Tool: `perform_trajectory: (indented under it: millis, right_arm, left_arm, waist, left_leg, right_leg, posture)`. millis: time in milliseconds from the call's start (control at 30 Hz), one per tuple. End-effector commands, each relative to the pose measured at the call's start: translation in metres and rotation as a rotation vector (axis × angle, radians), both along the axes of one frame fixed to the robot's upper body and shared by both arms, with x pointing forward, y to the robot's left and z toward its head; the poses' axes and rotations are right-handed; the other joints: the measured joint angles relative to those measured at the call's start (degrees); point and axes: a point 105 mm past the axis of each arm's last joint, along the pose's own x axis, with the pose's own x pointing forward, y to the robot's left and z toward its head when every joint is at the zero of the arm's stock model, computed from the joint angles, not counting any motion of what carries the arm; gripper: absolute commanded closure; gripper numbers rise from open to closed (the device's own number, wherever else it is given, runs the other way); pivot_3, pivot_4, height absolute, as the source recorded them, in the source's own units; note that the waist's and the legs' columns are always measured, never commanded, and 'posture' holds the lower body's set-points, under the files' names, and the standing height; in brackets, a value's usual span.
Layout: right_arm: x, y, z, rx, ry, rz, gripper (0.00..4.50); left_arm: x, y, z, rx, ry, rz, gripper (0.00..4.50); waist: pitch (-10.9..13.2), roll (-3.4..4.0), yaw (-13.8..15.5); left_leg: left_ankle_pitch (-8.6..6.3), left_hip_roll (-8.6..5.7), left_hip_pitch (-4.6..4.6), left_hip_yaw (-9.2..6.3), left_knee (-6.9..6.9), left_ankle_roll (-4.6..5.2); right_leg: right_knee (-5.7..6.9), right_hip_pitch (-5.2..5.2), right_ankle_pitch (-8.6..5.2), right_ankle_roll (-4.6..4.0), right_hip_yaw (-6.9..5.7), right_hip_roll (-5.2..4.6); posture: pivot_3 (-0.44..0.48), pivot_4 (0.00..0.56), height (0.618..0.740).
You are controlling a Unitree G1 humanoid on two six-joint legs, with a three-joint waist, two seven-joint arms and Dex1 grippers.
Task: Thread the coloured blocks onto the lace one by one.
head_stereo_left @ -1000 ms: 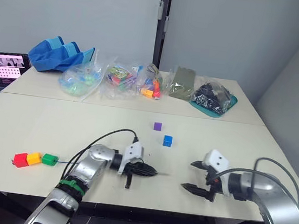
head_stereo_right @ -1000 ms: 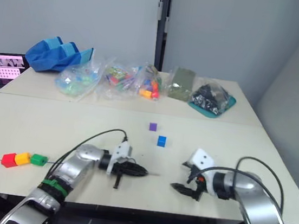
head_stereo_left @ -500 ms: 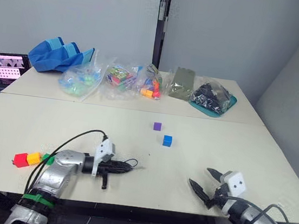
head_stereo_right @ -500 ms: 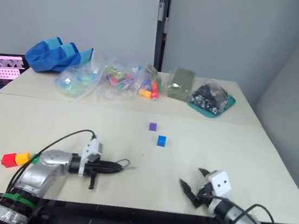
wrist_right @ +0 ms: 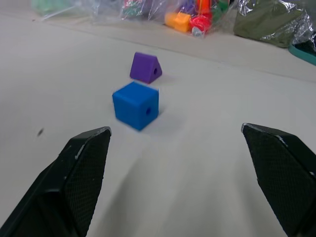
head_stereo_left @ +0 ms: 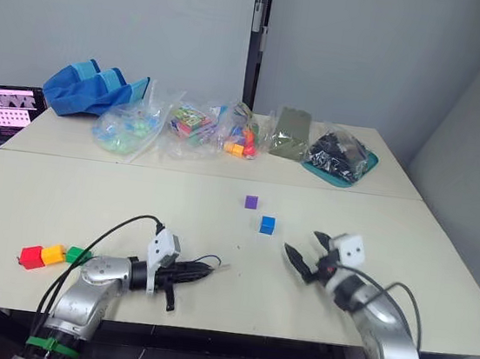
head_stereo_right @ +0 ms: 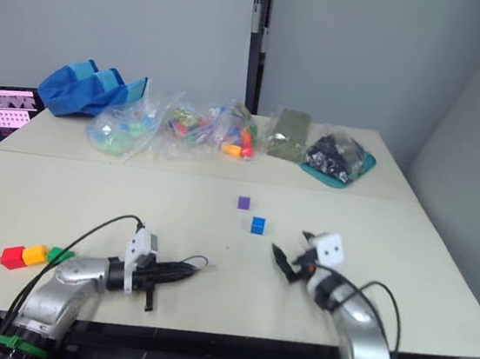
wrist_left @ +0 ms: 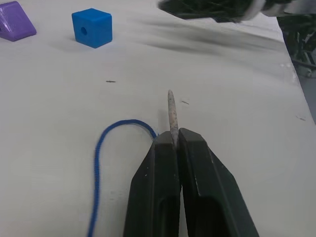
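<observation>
Left claw: the robot's left claw (head_stereo_left: 196,270) lies low over the pale bench (head_stereo_left: 374,227), its two black fingers (wrist_left: 197,197) pressed together on the stiff pale needle-like tip (wrist_left: 172,116) of the thin dark blue lace (wrist_left: 98,163); the tip juts out past the fingertips.

Lace: the cord curls in a small loop on the bench just beside the left claw, and in the left wrist view it then runs back alongside the fingers.

Right claw: the right claw (head_stereo_left: 302,255) hovers near the front right of the bench, its two black fingers (wrist_right: 74,182) spread wide apart and gripping nothing; in the right wrist view the small blue cube (wrist_right: 136,105) sits ahead of the gap between them.

Blue and purple blocks: the blue cube (head_stereo_left: 268,225) rests on the bench near its middle, close to the right claw but not touching it; the small purple block (head_stereo_left: 251,202) lies just behind it, the two apart. In the right wrist view the purple block (wrist_right: 145,67) looks wedge-shaped, and each shows a round hole in one face.

Threaded row: the red cube (head_stereo_left: 32,256), orange-yellow cube (head_stereo_left: 54,254) and green cube (head_stereo_left: 78,255) sit touching in a line near the front left of the bench.

Back of the bench: clear plastic bags of mixed toys (head_stereo_left: 195,128), a blue fabric bag (head_stereo_left: 98,88) and a teal tray of dark parts (head_stereo_left: 342,160) line the far edge.
</observation>
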Motion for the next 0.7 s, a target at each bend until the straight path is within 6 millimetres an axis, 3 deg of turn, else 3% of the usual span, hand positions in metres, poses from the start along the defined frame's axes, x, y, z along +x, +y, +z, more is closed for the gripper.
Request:
perform_trajectory:
  millis: [33, 200, 467, 700]
  right_arm:
    - [0.01, 0.013, 0.012, 0.016, -0.032, 0.01, 0.03]
    - [0.018, 0.026, 0.016, 0.024, -0.043, 0.037, 0.03]
    - [0.034, 0.031, 0.019, 0.061, -0.042, -0.011, 0.03]
    - [0.035, 0.036, 0.011, 0.043, -0.019, -0.006, 0.03]
  left_arm:
    - [-0.002, -0.002, 0.006, -0.015, -0.036, 0.041, 4.5]
    - [-0.005, -0.003, 0.003, -0.01, -0.036, 0.068, 4.5]
    - [-0.003, -0.005, 0.004, -0.027, -0.043, 0.078, 4.5]
    - [0.001, -0.008, 0.004, -0.024, -0.044, 0.066, 4.5]
  waist:
    - [0.0, 0.01, 0.3]
    - [0.0, 0.02, 0.4]
    - [0.0, 0.02, 0.3]
    - [0.0, 0.02, 0.4]
  left_leg:
    - [0.0, -0.01, -0.04, 0.0, 0.0, 0.0]
    - [-0.01, -0.01, -0.05, 0.0, 0.01, -0.01]
    - [-0.01, -0.01, -0.04, 0.0, 0.01, -0.01]
    - [-0.01, -0.01, -0.05, 0.0, 0.01, -0.01]
  right_leg:
    - [-0.03, 0.0, 0.0, 0.0, 0.0, -0.02]
    - [-0.06, -0.01, 0.01, 0.01, 0.0, -0.02]
    - [-0.06, -0.02, 0.01, 0.01, 0.0, -0.02]
    - [-0.06, -0.03, 0.01, 0.01, 0.0, -0.02]
  posture:
    - [0.0, 0.15, 0.717]
    - [0.0, 0.15, 0.717]
    - [0.0, 0.15, 0.717]
    - [0.0, 0.15, 0.717]
